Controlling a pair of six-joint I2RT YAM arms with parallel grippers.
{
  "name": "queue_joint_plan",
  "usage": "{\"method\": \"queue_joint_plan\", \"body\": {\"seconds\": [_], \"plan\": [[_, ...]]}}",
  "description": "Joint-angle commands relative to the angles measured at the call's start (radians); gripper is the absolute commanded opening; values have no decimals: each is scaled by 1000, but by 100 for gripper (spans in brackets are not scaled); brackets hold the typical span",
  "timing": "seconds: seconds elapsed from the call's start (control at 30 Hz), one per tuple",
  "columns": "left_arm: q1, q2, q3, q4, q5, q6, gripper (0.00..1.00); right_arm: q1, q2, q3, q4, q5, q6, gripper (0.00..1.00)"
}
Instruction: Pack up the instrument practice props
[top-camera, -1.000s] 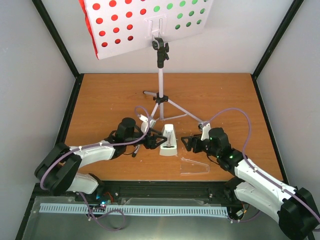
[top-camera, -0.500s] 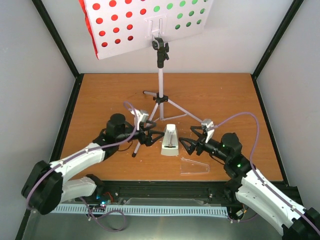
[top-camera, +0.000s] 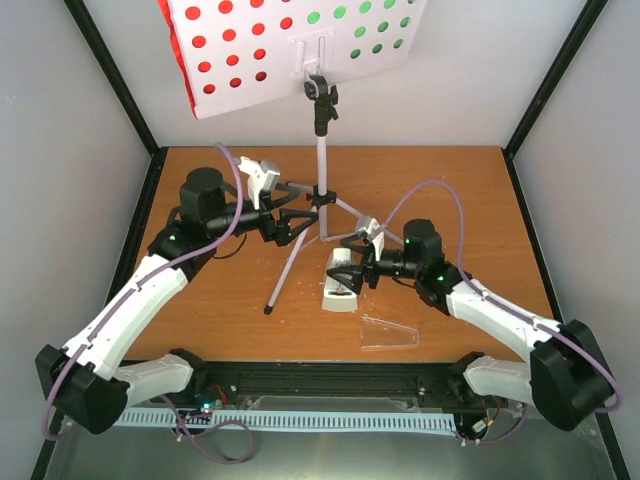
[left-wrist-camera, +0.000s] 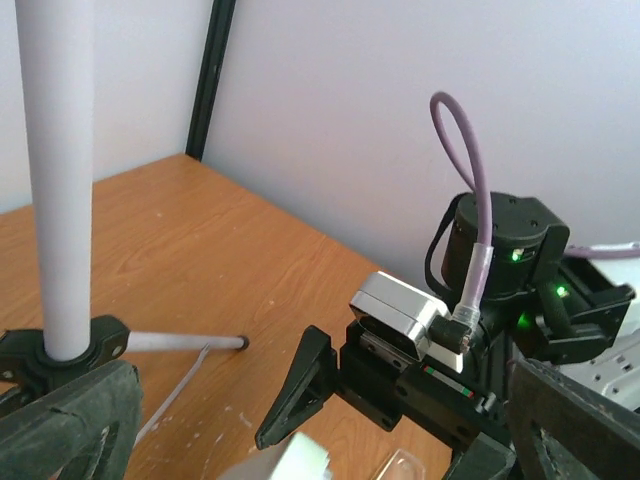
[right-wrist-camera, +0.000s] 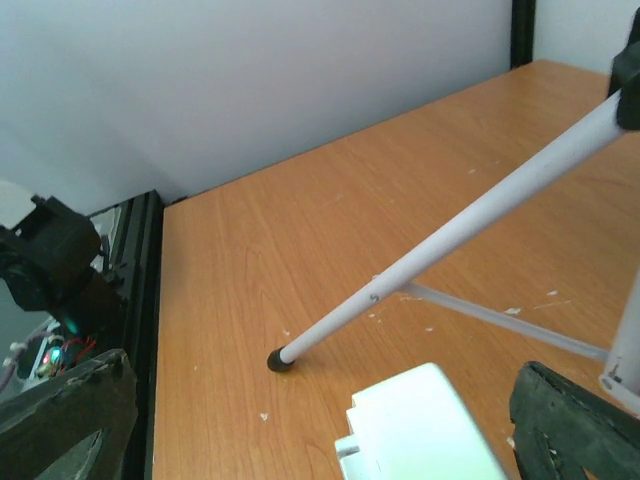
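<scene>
Stand (top-camera: 321, 165): upright on its tripod toward the 12 o'clock side of the table (top-camera: 200, 200), with the perforated white desk up top.
Sheets: the red sheet (top-camera: 225, 50) shows through the holes on the 9 o'clock half of the desk and the green sheet (top-camera: 365, 30) on the 3 o'clock half, so both are on the stand.
Left gripper (top-camera: 298, 224): your jaws are spread wide with nothing in them. It sits at 9 o'clock of the tripod hub (top-camera: 320, 199), just beside the pole. On your wrist cam the pole rises right over one finger (left-wrist-camera: 60, 420); can't tell if they touch.
Metronome (top-camera: 338, 295): standing on the table at 6 o'clock of the hub.
Right gripper (top-camera: 343, 270): comes in from 3 o'clock, wide open, gripping nothing. Your wrist cam shows the metronome top between the fingers, with clear gaps on both sides.
Cover (top-camera: 388, 333): lying flat on the table at 5 o'clock of the metronome, apart from it.
</scene>
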Motion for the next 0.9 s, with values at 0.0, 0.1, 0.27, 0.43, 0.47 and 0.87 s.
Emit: {"method": "queue_joint_plan", "body": {"seconds": [0.0,0.1,0.27,0.43,0.47,0.87], "plan": [[17,32,-15,-39,-7,124,100,-6,64,33,28,-104,-80,100],[20,61,-35,-10,-3,163,99,-6,97,33,32,-127,-87,100],[22,107,-52,31,2,215,99,-5,140,22,20,-133,-106,100],[22,107,-80,30,-14,227,99,5,111,-42,59,-129,-60,100],[22,105,-83,30,-19,229,99,12,97,-60,62,-121,-55,100],[22,89,-85,24,-89,240,100,115,-54,-230,156,84,-8,100]]}}
